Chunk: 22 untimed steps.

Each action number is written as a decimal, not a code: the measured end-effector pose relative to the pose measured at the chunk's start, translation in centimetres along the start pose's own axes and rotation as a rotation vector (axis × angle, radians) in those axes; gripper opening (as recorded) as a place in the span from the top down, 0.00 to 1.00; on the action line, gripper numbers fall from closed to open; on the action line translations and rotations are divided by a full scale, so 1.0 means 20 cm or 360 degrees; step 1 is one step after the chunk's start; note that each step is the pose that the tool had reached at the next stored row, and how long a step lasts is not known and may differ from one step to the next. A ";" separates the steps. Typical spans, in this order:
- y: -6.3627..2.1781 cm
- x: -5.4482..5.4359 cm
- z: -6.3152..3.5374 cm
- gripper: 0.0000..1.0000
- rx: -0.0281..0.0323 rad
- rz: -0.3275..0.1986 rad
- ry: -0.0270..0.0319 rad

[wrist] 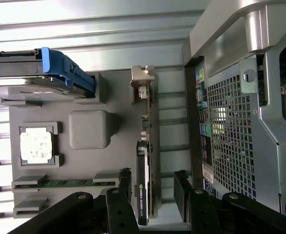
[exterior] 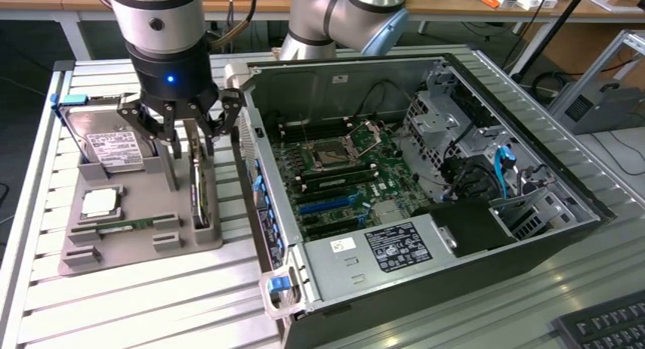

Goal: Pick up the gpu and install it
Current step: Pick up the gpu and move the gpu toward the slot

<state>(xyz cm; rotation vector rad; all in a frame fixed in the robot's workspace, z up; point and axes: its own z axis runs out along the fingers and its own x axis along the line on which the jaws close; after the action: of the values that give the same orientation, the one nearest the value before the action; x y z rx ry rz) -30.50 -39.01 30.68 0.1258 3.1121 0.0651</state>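
— Slatted metal table (exterior: 131, 304) under everything, workshop benches (exterior: 454, 3) behind it. Where do we have the gripper (exterior: 192, 166)?
— We see it hanging straight down over the grey holder (exterior: 131, 251), jaws spread wide, one finger (wrist: 124, 183) on each side of the gpu (wrist: 143, 195). It holds nothing; neither finger appears to press the card.
— And the card itself?
— Standing on its long edge in the holder's slot nearest the computer case (exterior: 353, 69). We make out a thin black face with a green logo, a tan-green board edge behind it, and a silver bracket (wrist: 143, 80) at the end away from the fingers.
— What do we find around it?
— On the same holder we see a silver hard drive (exterior: 111, 149) with a blue tab, a processor chip (exterior: 101, 203) and a slim green memory stick (exterior: 126, 227). On the exterior view's right the case lies open, its motherboard (exterior: 333, 183) facing up.
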 end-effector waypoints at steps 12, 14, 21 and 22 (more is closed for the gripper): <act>-0.002 0.01 0.044 0.52 0.00017 0.0000 -0.00003; -0.003 0.01 0.054 0.52 0.00019 0.0000 -0.00003; -0.004 0.01 0.084 0.52 0.00022 0.0000 -0.00002; -0.004 0.01 0.088 0.52 0.00022 0.0000 -0.00002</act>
<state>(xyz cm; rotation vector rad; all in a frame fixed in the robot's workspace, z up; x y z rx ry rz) -30.64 -39.01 28.92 0.1259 3.1121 0.0629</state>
